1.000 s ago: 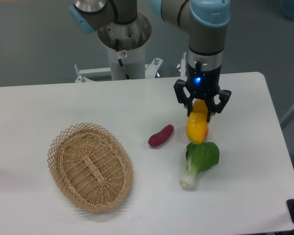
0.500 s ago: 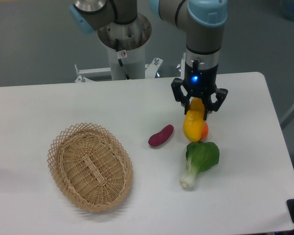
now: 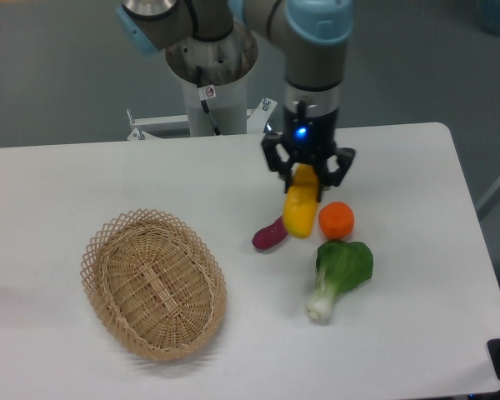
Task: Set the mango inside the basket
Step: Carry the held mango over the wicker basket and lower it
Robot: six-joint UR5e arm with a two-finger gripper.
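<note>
The yellow mango (image 3: 299, 211) hangs upright above the table, its top end clamped in my gripper (image 3: 304, 178), which is shut on it. Its lower end overlaps the purple-red vegetable (image 3: 268, 235) in this view. The tan wicker basket (image 3: 153, 283) lies at the lower left, well to the left of the gripper, with nothing inside.
A round orange fruit (image 3: 336, 220) sits just right of the mango. A green leafy vegetable with a white stem (image 3: 337, 273) lies in front of it. The robot's white base column (image 3: 210, 79) stands behind the table's far edge.
My gripper has carried the mango to the left, uncovering the orange fruit that was behind it. The mango now hangs over the purple-red vegetable's right end.
</note>
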